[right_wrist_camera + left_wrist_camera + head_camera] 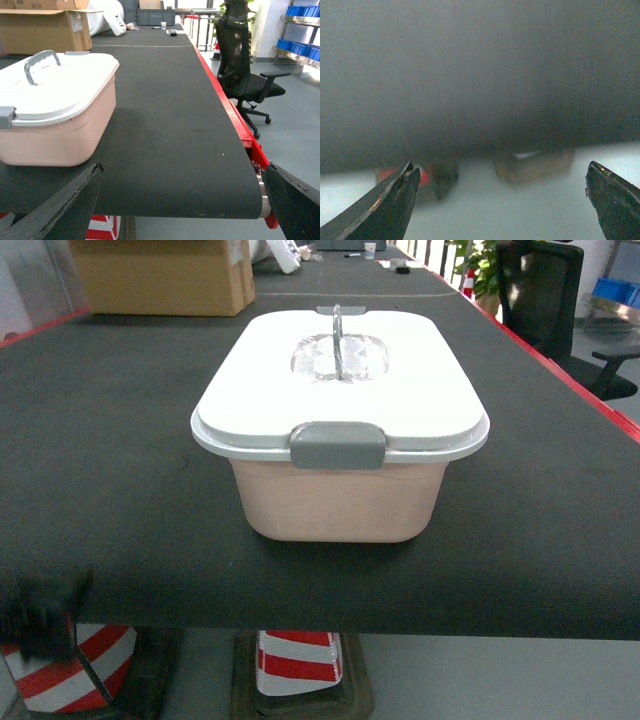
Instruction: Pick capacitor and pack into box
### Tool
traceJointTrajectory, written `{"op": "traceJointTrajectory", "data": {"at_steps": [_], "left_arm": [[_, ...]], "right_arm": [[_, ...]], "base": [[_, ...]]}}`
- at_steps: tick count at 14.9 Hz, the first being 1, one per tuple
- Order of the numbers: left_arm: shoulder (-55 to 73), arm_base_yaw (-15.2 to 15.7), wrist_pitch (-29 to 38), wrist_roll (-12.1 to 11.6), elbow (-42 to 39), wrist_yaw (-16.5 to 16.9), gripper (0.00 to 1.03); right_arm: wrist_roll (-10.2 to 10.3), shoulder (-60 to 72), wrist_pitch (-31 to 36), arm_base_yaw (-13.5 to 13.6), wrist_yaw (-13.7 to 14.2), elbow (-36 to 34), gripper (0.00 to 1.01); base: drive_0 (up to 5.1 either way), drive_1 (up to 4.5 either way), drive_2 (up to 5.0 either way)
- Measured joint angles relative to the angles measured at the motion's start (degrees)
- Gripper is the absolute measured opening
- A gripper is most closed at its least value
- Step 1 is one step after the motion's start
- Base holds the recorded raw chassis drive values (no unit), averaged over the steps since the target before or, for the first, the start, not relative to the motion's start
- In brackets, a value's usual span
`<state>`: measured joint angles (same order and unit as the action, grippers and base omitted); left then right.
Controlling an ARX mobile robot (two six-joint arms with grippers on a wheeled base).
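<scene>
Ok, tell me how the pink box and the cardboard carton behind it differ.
The box is pale pink plastic with rounded corners; the carton is brown cardboard with square edges. The box is closed under a white lid with grey clips; the carton's top flaps stand open in the right wrist view. The box sits near the front edge, the carton far back. Both rest on the black table.

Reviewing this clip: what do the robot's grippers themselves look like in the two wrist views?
The left gripper has two dark, nearly black fingers tapering to narrow tips with rough, worn-looking edges. The right gripper matches: dark charcoal, wedge-shaped fingers with a frayed, textured edge. No cables or markings are visible.
</scene>
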<state>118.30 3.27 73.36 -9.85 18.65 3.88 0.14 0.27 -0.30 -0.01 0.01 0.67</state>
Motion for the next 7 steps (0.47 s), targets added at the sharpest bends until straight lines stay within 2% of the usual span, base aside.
{"op": "traceJointTrajectory", "data": {"at_steps": [1,2,3,5,6,7], "left_arm": [[10.16,1.62,-0.57,-2.75,-1.68,1.29,0.98],[18.62,3.98,-0.50,-4.20,-2.21,2.36,0.98],[21.68,5.42,-0.59,-4.17,-2.75,2.80,0.98],[17.90,4.96,0.33,-4.13,-3.13,4.83,0.98],[18.32,4.07,1.95,-1.77,-2.38,4.35,0.92],[20.50,3.10,0.37,2.34,-3.30,2.78,0.81]], "right_arm": [[0.00,0.00,0.00,0.00,0.00,0.00,0.98],[0.00,0.00,0.02,0.00,0.00,0.00,0.98],[0.00,0.00,0.02,0.00,0.00,0.00,0.98],[0.00,0.00,0.02,0.00,0.00,0.00,0.98],[0.00,0.00,-0.02,0.00,0.02,0.00,0.98],[0.00,0.00,0.00,0.00,0.00,0.00,0.98]], "base": [[0.0,0.00,0.0],[0.0,0.00,0.0],[0.0,0.00,0.0],[0.0,0.00,0.0],[0.0,0.00,0.0],[0.0,0.00,0.0]]}}
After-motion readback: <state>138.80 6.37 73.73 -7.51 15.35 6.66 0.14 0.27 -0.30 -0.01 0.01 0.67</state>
